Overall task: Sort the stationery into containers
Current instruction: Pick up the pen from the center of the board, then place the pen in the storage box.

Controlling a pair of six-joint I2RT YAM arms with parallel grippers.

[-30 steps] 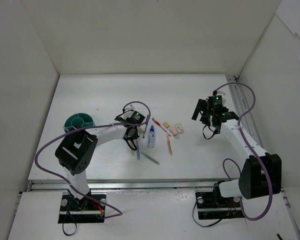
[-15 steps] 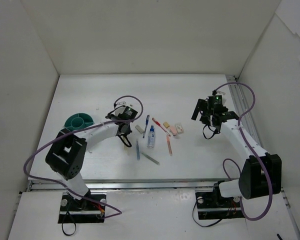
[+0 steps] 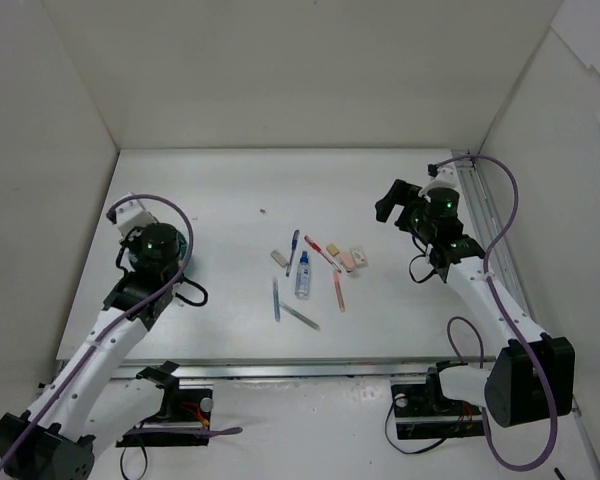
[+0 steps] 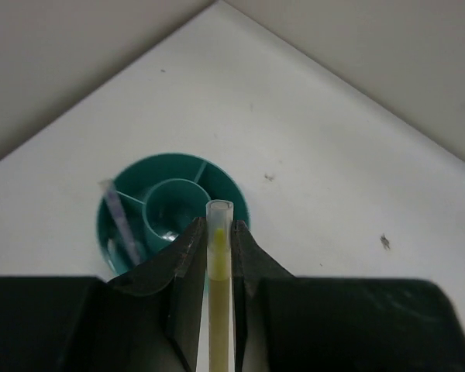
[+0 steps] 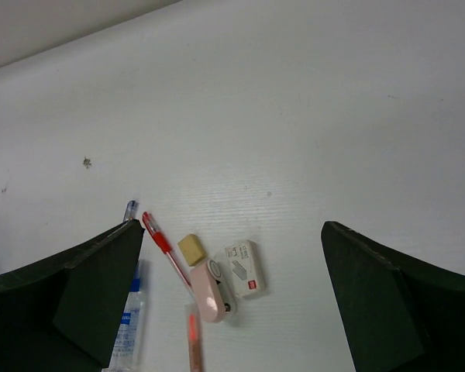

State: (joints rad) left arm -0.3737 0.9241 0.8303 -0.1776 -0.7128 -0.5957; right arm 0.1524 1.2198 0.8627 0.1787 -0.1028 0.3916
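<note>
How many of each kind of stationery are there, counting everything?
Thin pens and pencils: 7 (5 on the white table, 1 yellow pen in the left tool, 1 pale pen in the round teal bowl)
Blue-capped white tube: 1
Small eraser-like blocks: 4
Total: 12

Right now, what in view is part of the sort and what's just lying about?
Job:
cup
yellow pen, in left gripper
pen in cup
loose: blue pens, red pen, pink pencil, grey pen, tube, erasers

Lying about:
cables
speck
</note>
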